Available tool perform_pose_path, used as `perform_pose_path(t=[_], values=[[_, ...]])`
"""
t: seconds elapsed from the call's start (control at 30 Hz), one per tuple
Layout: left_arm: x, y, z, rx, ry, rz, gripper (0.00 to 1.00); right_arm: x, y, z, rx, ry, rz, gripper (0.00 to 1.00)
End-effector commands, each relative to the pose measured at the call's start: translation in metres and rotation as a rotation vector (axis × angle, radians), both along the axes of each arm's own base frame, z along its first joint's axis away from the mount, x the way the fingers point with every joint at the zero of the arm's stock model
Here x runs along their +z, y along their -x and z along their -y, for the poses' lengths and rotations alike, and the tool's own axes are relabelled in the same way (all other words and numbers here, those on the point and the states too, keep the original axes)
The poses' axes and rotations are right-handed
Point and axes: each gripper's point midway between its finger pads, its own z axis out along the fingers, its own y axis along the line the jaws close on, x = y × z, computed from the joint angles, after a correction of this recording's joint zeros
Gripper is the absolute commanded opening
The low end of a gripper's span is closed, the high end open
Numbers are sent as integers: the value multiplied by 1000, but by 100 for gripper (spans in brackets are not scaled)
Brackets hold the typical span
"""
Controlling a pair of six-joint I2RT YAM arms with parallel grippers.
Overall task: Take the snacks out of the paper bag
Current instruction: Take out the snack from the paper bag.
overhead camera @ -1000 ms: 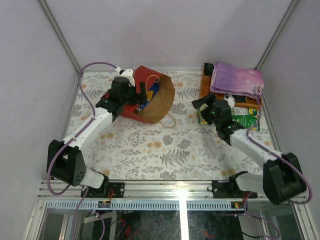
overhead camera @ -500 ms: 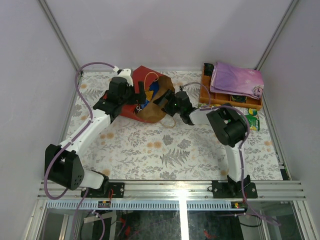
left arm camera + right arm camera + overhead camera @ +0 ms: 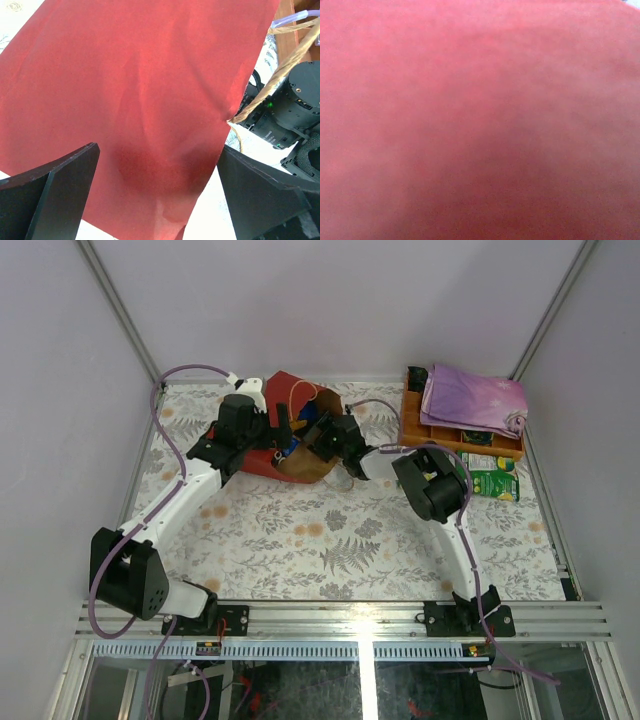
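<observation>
Bracing looks to be the left arm's job. The left claw [image 3: 283, 430] hangs at the left side of the paper bag [image 3: 284, 390] with its fingers spread wide and nothing gripped. In the left wrist view the bag's red outer wall fills the gap between them, so closing would pinch the paper and steady it.

The bag lies on its side on the table [image 3: 330, 530], its brown inside turned towards the right arm, which suits a reach from that side. The right claw [image 3: 322, 433] is pushed into that mouth. Its own camera shows only a blurred pinkish red, probably paper right against the lens, so I cannot tell whether its fingers are apart or clenched, or whether they have a packet. Blue snack packets left inside are partly hidden by the arm and the paper.

Further right, a green packet [image 3: 492, 483] lies on the table just beside the orange tray [image 3: 410, 425], which carries a folded purple cloth [image 3: 470, 398]. I judge that packet to be one already out.
</observation>
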Motion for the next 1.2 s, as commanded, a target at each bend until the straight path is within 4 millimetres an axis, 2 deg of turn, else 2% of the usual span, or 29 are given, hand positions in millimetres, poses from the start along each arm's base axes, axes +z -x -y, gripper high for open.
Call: perform_pose_path(t=[0.0,0.2,0.33,0.5,0.7,0.9,1.17], values=[[6,-9,-1,8,13,39,100,3,-9,-8,-86,30,-9,78],[8,-7,-2,7,15,45,100,-10,-13,-29,-104,-10,-42,68],[10,-6,-3,11,13,50,100,-6,-18,-44,-105,-55,-33,58],[11,-6,-5,19,11,55,100,2,-15,-43,-118,-63,-3,28],[11,-6,-5,19,11,55,100,17,-8,-40,-114,-80,35,2],[12,-5,-6,22,9,56,100,47,8,-32,-96,-116,82,0],[11,-5,-6,25,6,55,100,93,42,-16,-39,-137,151,0]])
